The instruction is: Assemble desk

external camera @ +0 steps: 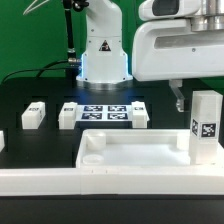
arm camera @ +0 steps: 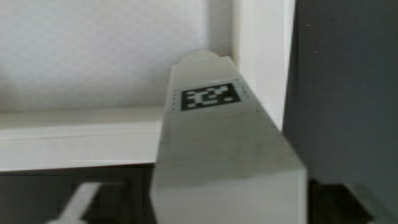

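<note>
The desk panel (external camera: pixel 130 150) lies flat at the front, white with a raised rim. One white tagged leg (external camera: pixel 207 125) stands upright at its corner on the exterior view's right. My gripper (external camera: pixel 203 100) hangs over that leg, one finger (external camera: pixel 178 102) a little apart from its side; the other finger is hidden. In the wrist view the leg (arm camera: pixel 214 130) rises between my jaws (arm camera: pixel 231 215), with a dark gap between it and the visible finger (arm camera: pixel 75 205). The jaws are open and do not touch the leg. The panel's rim (arm camera: pixel 107 125) shows behind.
Three loose legs (external camera: pixel 33 115) (external camera: pixel 68 113) (external camera: pixel 140 113) lie behind the panel, around the marker board (external camera: pixel 105 110). Another white part (external camera: pixel 2 140) sits at the exterior view's left edge. The low border rail (external camera: pixel 110 188) runs along the front. The robot base (external camera: pixel 103 55) stands at the back.
</note>
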`<state>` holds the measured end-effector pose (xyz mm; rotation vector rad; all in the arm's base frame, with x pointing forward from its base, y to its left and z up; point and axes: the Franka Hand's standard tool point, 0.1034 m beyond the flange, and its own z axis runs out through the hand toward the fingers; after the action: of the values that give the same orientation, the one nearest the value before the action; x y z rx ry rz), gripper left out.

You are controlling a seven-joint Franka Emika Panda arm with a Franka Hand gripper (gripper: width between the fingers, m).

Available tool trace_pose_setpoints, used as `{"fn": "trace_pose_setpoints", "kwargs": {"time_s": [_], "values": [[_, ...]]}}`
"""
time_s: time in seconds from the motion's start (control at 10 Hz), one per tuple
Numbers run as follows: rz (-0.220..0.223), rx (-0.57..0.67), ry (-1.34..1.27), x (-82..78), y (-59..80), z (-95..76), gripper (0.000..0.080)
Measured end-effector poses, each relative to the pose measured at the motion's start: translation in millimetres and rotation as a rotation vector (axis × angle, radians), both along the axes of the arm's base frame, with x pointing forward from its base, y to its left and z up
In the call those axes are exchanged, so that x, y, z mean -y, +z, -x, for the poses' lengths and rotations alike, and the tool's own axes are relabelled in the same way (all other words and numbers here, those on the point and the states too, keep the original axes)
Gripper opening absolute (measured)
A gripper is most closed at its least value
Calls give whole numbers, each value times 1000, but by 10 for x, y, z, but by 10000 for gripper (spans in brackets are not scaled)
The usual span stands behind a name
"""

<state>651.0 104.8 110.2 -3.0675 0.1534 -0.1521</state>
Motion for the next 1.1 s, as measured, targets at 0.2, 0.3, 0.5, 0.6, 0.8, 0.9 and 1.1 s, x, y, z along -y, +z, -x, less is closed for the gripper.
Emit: {"fn": "trace_pose_setpoints", "kwargs": {"time_s": [0.2, 0.3, 0.5, 0.6, 0.8, 0.9, 1.1], "values": [[-15, -9, -143, 10, -1, 0, 288], [-22, -13, -220, 21, -1, -2, 288], [-41, -21, -515, 27, 0, 32, 288], [-66, -34, -679, 48, 0, 40, 288], [-142, -81, -1032, 105, -7, 48, 288], [-163, -98, -1113, 117, -6, 52, 291], [-176, -121, -1284, 68, -10, 67, 291]]}}
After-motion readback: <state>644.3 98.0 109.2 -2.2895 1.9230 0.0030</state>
